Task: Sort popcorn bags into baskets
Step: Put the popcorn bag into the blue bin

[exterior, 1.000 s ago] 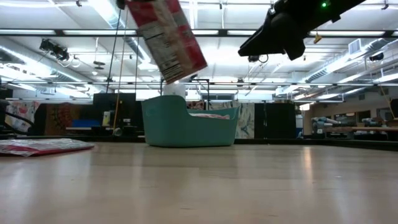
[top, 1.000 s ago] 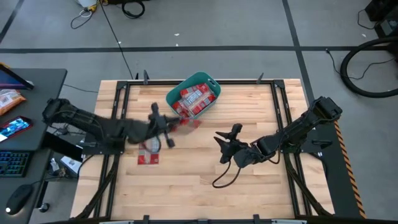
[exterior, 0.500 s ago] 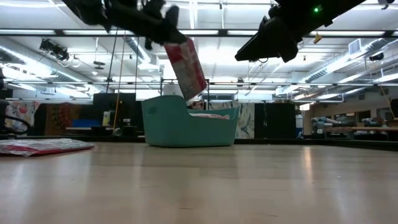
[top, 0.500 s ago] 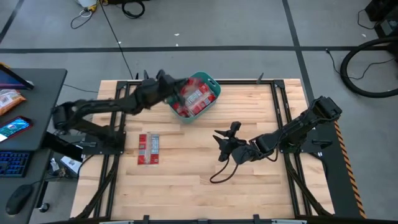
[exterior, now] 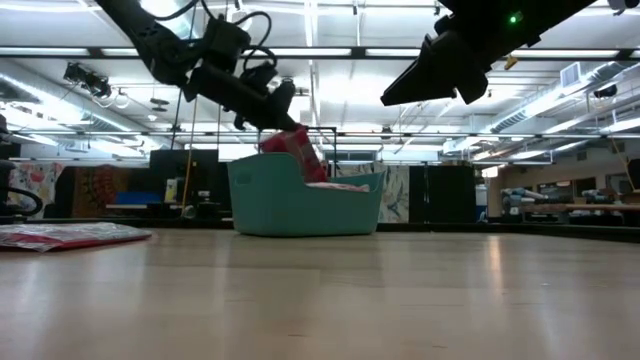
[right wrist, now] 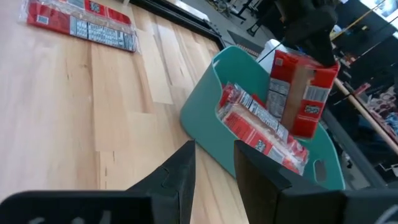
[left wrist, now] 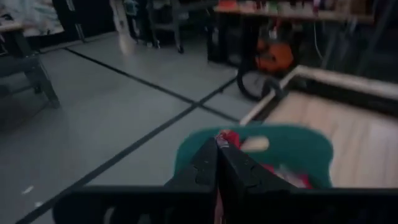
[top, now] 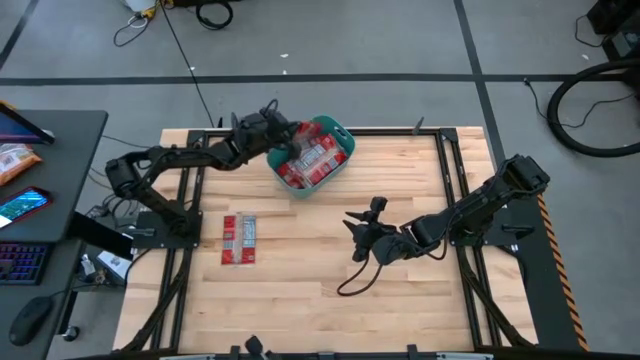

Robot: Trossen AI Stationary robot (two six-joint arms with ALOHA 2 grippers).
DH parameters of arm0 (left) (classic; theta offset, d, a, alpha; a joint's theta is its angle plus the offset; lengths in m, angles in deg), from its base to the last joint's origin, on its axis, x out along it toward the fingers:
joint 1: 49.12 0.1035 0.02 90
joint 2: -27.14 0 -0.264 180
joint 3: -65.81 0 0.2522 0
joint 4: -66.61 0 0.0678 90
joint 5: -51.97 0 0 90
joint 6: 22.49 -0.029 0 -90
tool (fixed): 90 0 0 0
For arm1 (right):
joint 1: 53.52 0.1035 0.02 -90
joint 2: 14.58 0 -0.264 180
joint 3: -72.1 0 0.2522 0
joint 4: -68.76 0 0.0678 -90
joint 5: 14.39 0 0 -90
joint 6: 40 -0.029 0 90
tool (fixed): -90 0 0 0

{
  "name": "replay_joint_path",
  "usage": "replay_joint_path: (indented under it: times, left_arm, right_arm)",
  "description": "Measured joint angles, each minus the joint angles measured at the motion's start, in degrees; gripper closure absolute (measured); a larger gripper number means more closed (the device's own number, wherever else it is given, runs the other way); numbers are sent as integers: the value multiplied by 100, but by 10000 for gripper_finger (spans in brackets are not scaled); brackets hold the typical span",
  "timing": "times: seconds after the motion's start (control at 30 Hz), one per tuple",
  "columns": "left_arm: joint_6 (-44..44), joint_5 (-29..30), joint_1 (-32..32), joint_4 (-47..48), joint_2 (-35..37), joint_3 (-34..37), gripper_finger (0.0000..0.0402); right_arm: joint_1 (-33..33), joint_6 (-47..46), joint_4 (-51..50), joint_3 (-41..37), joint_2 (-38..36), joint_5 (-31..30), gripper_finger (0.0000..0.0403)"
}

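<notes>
My left gripper (top: 283,133) is over the teal basket (top: 335,127) at the table's far edge, shut on a red popcorn bag (right wrist: 305,93). The bag stands upright, its lower end inside the basket among several red bags (right wrist: 261,134). In the low view the bag (exterior: 297,152) shows just above the basket's wall (exterior: 300,205). One more popcorn bag (top: 239,239) lies flat on the table, left of the middle. My right gripper (top: 358,232) hovers open above the table right of the middle, touching nothing. My left gripper pinches the popcorn bag by its top edge (right wrist: 309,57) between the two shut fingers (left wrist: 211,163), coming from above and from the table's left. The bag hangs upright below the fingers, its lower end down inside the basket among the other bags.
A black cable (top: 352,285) loops over the table below the right gripper. Metal frame rails (top: 190,200) run along the table's left and right sides. A desk with a keyboard and a packet (top: 15,160) stands left of the table.
My left gripper has carried the popcorn bag from above the table's middle toward the far edge, over the basket, then come down. The bag, first high and tilted, now stands upright with its lower end in the basket.
</notes>
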Motion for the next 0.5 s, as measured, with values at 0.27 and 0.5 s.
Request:
replay_joint_path:
  times: [0.27, 0.5]
  left_arm:
    - [-307, -4, -257, 1224, 22, -7, 384]
    - [-433, 27, -417, 2512, 466, -2, 312]
  right_arm:
    - [4, -292, -93, 0, 0, 184, 288]
    - [2, -301, -160, 0, 0, 284, 288]
